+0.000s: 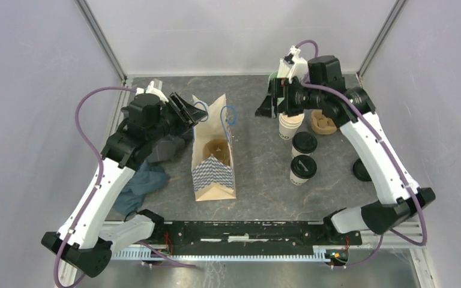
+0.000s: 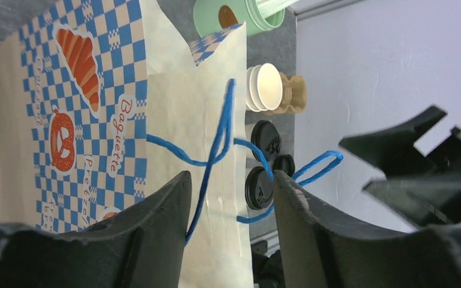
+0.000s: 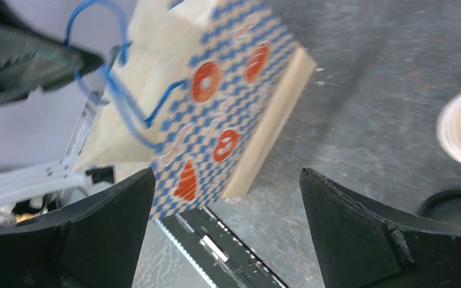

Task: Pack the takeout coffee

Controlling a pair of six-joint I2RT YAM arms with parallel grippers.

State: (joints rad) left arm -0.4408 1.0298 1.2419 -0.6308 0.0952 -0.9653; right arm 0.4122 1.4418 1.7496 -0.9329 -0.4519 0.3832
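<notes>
near lidded cup and far lidded cup: on table, right of centre, outside bag | paper bag: upright, open, centre | left gripper: jaws apart around blue handle | right gripper: jaws spread wide, upper right, by lidless cup

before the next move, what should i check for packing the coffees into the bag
1. paper bag upright, mouth open: ok
2. lidded cups, both upright beside the bag: ok
3. cup stack lidded: not ok, top cup open; loose lid lies apart
4. right gripper open and empty: ok
5. left gripper clear of blue handle: cannot tell, handle shows between its open fingers
</notes>
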